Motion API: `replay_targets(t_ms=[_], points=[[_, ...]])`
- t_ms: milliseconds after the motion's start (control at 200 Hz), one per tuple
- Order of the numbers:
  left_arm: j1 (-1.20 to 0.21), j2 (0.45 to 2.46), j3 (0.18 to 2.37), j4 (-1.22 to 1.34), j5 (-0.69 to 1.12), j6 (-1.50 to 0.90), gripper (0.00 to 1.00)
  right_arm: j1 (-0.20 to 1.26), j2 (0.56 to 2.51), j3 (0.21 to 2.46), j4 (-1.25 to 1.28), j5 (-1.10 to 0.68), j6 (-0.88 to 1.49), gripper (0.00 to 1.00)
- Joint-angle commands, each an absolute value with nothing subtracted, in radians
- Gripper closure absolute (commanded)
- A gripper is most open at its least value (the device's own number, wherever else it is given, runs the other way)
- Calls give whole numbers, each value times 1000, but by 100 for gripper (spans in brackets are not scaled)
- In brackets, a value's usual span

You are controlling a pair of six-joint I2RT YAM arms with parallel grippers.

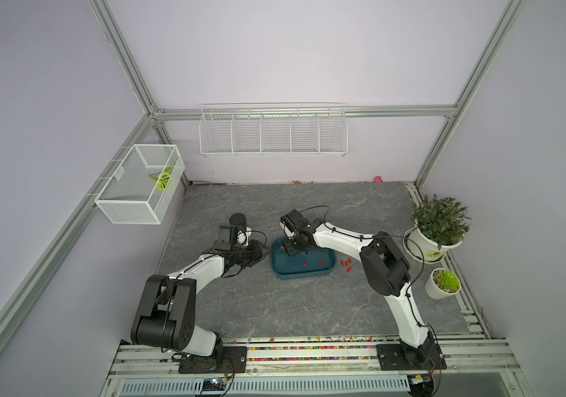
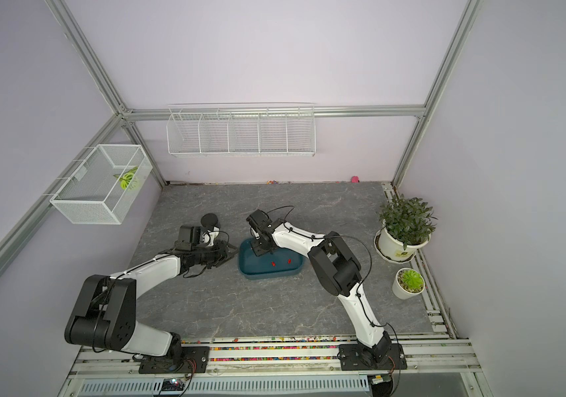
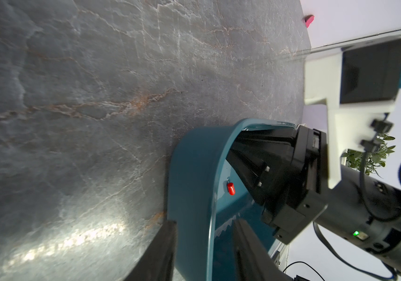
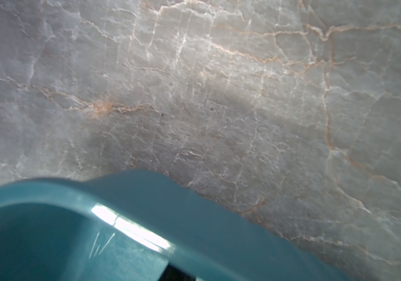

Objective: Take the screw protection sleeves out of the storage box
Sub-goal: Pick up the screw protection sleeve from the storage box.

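The job is partly done. A loose cluster of tiny bright red cylindrical plastic screw protection sleeves (image 1: 346,264) already lies on the grey marble-patterned bench (image 1: 240,309), just beside the right-hand short side of the shallow dark teal plastic storage box (image 1: 309,273).

At least three sleeves remain inside the box. Two lie apart on its floor, towards the right end. A third lies near the left end, close to the right arm's fingers. More may be hidden under that arm.

The right end effector (image 1: 291,253) reaches down into the left half of the box, with its tips near the floor. Its fingers look drawn close together in the left wrist view, but the tips are masked by the box's rim. It is almost closed, but I cannot tell whether it has a sleeve.

The left end effector (image 1: 263,255) hovers beside the box's left wall, both fingers outside. It is partly open, not clamped on the wall.

By my reading, what is left is to lift out the few sleeves in the box and set them down with the cluster beside it.
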State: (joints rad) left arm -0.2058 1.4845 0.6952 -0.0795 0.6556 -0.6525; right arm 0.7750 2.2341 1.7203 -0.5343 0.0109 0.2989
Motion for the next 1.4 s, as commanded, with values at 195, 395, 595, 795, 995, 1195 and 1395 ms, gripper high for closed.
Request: replay_targets(t_ms=[195,395,595,795,995,1195,1395], points=[[-209,1474,684,-76,666,-637,56,780,2181,1672,-545,31,306,89],[-210,1482,687,-77,667,-636,56,779,2074,1603,-523,46,310,89],[-209,1483,688,-79,666,-637,56,779,2000,1557,-514,39,316,90],[-210,1484,689,-80,664,-639,56,780,1901,1524,-545,55,306,90],[-210,1499,689,-65,668,-646,56,777,1772,1482,-600,101,293,89],[-210,1500,689,-68,664,-647,56,764,1652,1391,-626,136,302,88],[-209,1517,702,-75,679,-641,56,741,1515,1244,-626,173,322,87]])
